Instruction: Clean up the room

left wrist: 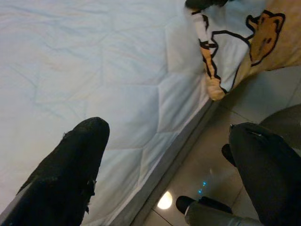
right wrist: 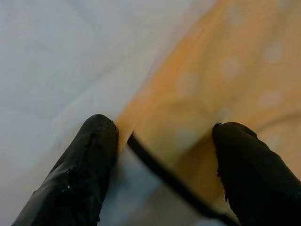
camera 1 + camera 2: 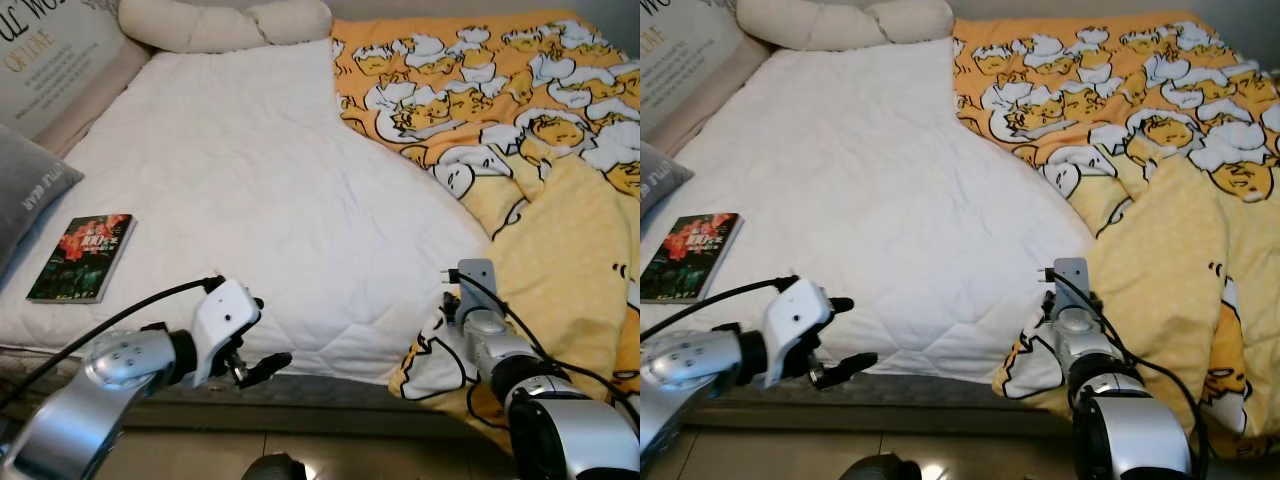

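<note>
Yellow duvet [image 3: 560,250], printed with cartoon figures, lies rumpled over the right half of the bed [image 3: 250,200], its lower corner spilling over the mattress edge at about 5 o'clock in the head view; that corner is what your coming move turns on. Your right pincer [image 2: 157,155] is already on it: in the right wrist view the two black fingers stand wide apart with the duvet's dark-piped edge running between them, the fabric not yet pinched as far as you can judge. From there the duvet's long axis runs away toward 12 o'clock, up the bed. Your left pincer [image 3: 262,362] hovers at 7 o'clock over the mattress edge, fingers spread and holding nothing, well apart from the duvet. The right arm is clearly nearer. A book [image 3: 82,257] lies on the white sheet at 9 o'clock.
</note>
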### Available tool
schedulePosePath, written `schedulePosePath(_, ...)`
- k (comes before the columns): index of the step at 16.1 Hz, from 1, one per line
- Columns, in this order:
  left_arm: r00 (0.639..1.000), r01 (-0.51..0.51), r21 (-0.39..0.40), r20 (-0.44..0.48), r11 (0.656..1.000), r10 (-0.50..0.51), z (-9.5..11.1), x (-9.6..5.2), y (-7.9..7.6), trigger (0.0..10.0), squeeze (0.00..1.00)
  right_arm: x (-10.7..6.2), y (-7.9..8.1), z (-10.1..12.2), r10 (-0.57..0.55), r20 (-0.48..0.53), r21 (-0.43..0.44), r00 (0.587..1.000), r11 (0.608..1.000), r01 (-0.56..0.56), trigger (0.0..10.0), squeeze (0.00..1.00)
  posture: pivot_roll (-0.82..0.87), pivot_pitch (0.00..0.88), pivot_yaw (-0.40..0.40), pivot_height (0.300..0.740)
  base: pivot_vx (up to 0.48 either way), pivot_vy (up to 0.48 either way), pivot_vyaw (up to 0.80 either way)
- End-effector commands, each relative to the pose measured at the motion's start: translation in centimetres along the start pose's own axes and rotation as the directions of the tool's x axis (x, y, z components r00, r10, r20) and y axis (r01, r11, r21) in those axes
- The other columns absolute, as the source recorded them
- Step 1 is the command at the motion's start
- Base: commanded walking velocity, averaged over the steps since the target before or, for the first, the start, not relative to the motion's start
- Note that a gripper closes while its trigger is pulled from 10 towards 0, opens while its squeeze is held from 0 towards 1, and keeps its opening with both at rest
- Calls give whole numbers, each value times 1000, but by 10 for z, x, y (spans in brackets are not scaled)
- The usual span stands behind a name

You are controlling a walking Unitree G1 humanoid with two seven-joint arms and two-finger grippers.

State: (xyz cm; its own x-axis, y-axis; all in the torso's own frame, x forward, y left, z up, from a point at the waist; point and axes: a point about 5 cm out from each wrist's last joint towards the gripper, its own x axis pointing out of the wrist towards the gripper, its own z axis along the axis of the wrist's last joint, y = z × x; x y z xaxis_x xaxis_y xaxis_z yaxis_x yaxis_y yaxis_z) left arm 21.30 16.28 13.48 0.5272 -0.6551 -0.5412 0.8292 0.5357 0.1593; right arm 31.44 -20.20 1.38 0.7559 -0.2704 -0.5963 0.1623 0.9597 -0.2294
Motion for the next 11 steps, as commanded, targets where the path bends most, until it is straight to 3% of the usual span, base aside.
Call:
schedulePosePath(1,1000,-12,-3,-5,1000,12,1,-6,0,10000,35,0,5,-2,25,-32,22,999,999,-24,9098,0,248,132,111,740,0,0,0)
schedulePosePath(2,1000,-11,-6,-7,1000,11,1,-8,0,10000,35,0,4,-3,30,-36,17,999,999,-30,2431,0,249,141,112,740,0,0,0)
schedulePosePath(3,1000,-7,-9,-9,1000,7,1,-10,-2,10000,35,0,3,-3,30,-36,19,999,999,-30,0,0,250,146,112,740,0,0,0)
schedulePosePath(11,1000,24,-11,-15,1000,-24,2,-8,-3,10000,31,1,-3,-5,49,-40,36,998,998,-48,0,0,241,135,115,740,0,0,0)
